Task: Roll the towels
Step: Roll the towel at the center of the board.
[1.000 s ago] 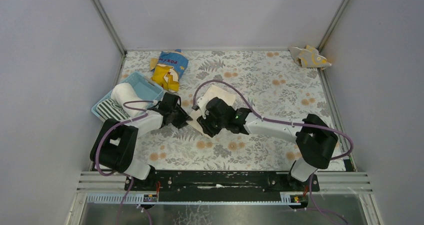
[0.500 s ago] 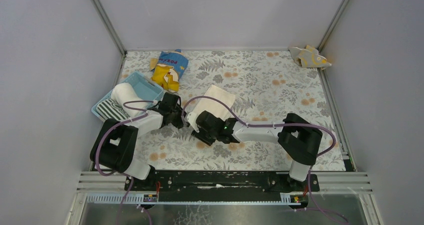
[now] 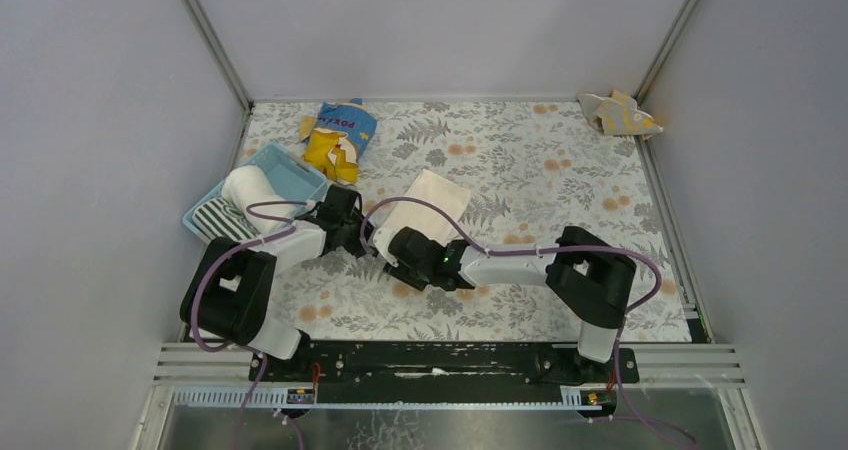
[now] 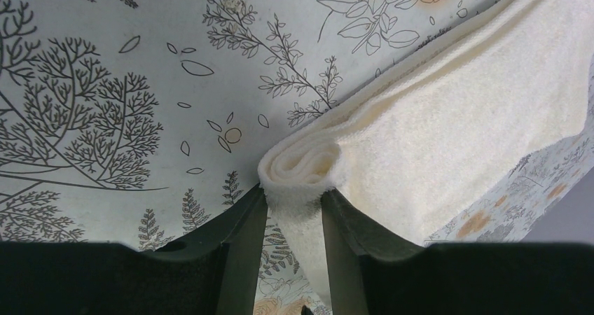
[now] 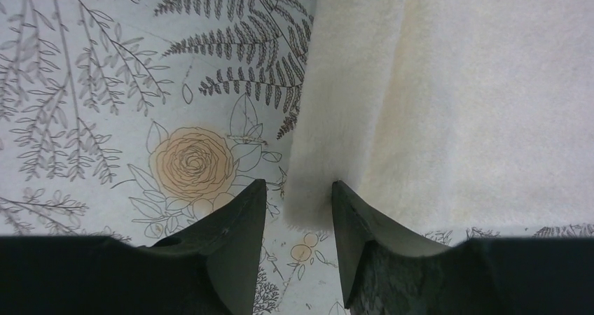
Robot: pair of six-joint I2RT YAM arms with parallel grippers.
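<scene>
A cream towel (image 3: 432, 195) lies flat on the flowered table, its near end curled into a small roll (image 4: 301, 168). My left gripper (image 3: 360, 238) (image 4: 294, 192) is shut on that rolled end. My right gripper (image 3: 390, 255) (image 5: 298, 189) sits just beside it at the towel's near edge (image 5: 312, 189). It is open: the towel's corner lies between its fingers, touching the right finger with a gap on the left. A rolled white towel (image 3: 250, 183) and a striped towel (image 3: 222, 220) lie in the basket. A beige towel with yellow marks (image 3: 620, 113) is bunched in the far right corner.
The light blue basket (image 3: 292, 173) stands at the left, close behind my left arm. A blue-and-yellow snack bag (image 3: 338, 135) lies at the back left. Grey walls enclose the table on three sides.
My right arm has turned a little and come down at the near edge of the cream towel, jaws slightly wider. The left gripper has kept its hold without moving.
</scene>
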